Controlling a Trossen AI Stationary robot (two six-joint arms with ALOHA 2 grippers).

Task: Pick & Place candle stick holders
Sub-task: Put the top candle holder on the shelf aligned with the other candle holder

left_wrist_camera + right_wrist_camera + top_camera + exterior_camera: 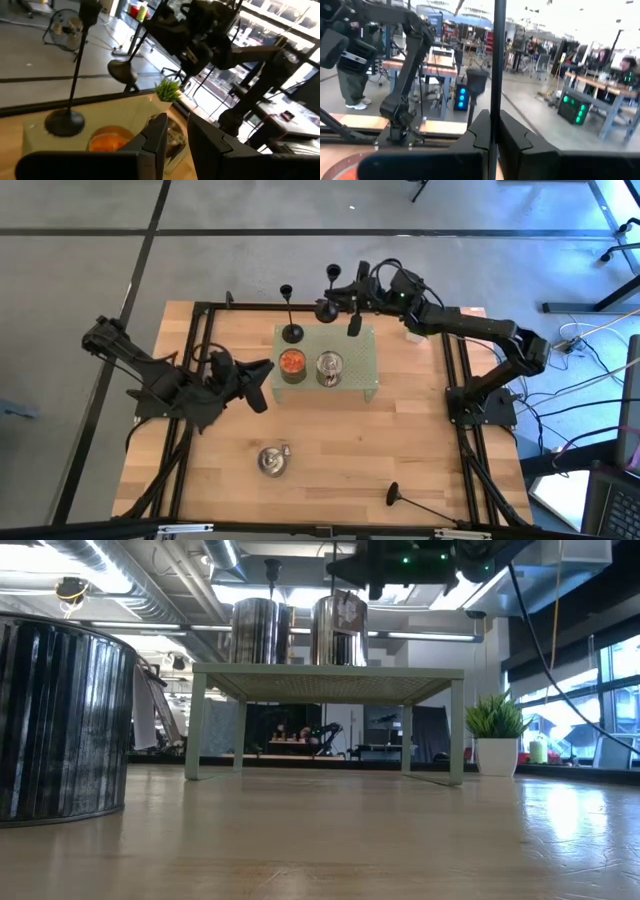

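Currently right claw (340, 298) closed on the thin stem of a candle stick holder (331, 292), held tilted in the air over the far edge of the green rack (366, 370). Second holder (291, 332) stands upright on the rack's far left corner, beside the orange can (292, 365). Third holder (392, 494) lies on the table (400, 440) near the front edge. Left claw (258, 382) hovers left of the rack, fingers slightly parted, empty.

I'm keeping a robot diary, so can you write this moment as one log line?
right gripper: shut on candle stick holder, lifted over shelf back edge | left gripper: empty, beside shelf | second holder: standing on shelf | third holder: lying on table
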